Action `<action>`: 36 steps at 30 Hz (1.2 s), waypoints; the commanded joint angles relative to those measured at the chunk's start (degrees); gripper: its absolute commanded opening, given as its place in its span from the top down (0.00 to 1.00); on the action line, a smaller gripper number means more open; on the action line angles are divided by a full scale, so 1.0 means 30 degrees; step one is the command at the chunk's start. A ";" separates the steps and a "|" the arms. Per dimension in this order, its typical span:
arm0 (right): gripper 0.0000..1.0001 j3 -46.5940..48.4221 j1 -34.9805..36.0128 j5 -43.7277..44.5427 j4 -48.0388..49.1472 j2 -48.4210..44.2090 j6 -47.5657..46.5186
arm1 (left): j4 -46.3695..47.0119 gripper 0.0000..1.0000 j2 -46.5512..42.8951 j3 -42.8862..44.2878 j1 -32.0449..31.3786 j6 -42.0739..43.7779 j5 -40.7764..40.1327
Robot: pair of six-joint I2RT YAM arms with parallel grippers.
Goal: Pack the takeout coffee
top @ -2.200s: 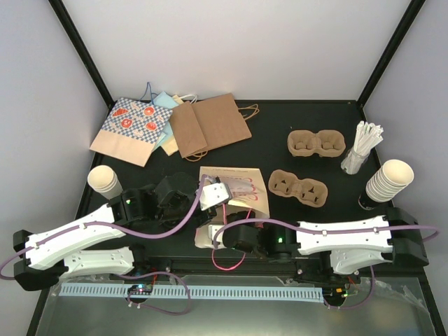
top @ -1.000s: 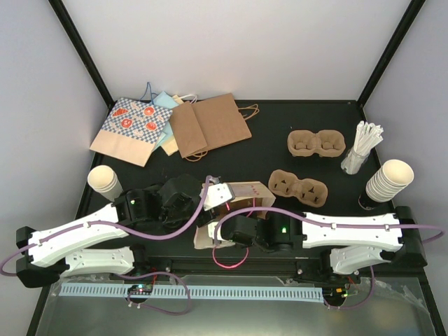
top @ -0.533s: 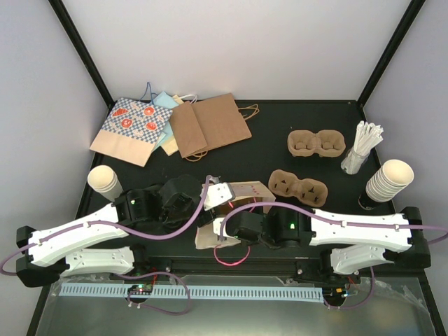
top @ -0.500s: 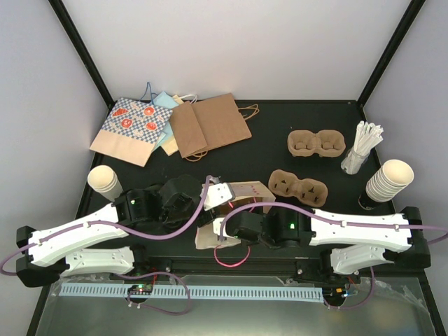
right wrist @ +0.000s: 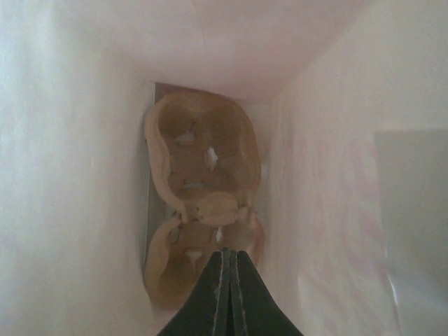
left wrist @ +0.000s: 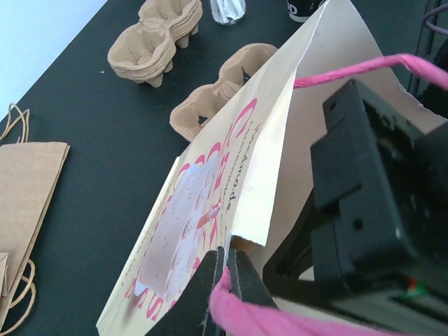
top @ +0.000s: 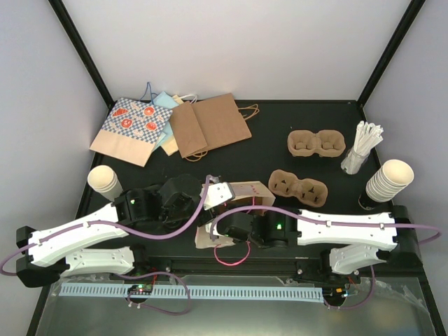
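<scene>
No lidded coffee cup shows in any view. A cream paper bag [top: 243, 190] with pink print and pink cord handles stands open at the table's near middle. My left gripper [left wrist: 227, 257] is shut on the bag's rim [left wrist: 246, 231] beside a pink handle, holding the mouth up. My right gripper [right wrist: 228, 256] is shut and empty, reaching inside the bag. Below its tips a brown two-cup pulp carrier [right wrist: 203, 157] lies on the bag's bottom. In the top view the right gripper's fingers are hidden by the bag.
Two pulp carriers [top: 316, 143] [top: 299, 187] lie at the right. A holder of white sticks [top: 358, 148] and a lidless cup stack [top: 389, 180] stand at far right. Another cup stack [top: 103, 180] is at left. Flat paper bags [top: 210, 124] [top: 133, 126] lie at the back.
The bag still stands open under my left gripper. My right gripper has moved into its mouth and shifted slightly in the last half second.
</scene>
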 commanded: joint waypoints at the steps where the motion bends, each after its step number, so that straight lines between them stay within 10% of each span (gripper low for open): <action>1: 0.99 -0.0676 -0.0383 0.0356 0.2601 0.0374 -0.1028 | 0.0219 0.98 -0.0205 0.0492 -0.0104 -0.0155 -0.0222; 36: 0.99 -0.4642 -0.2565 0.0326 0.7059 0.4445 -0.1039 | 0.0499 0.99 -0.1252 0.0304 -0.0485 -0.0396 0.1300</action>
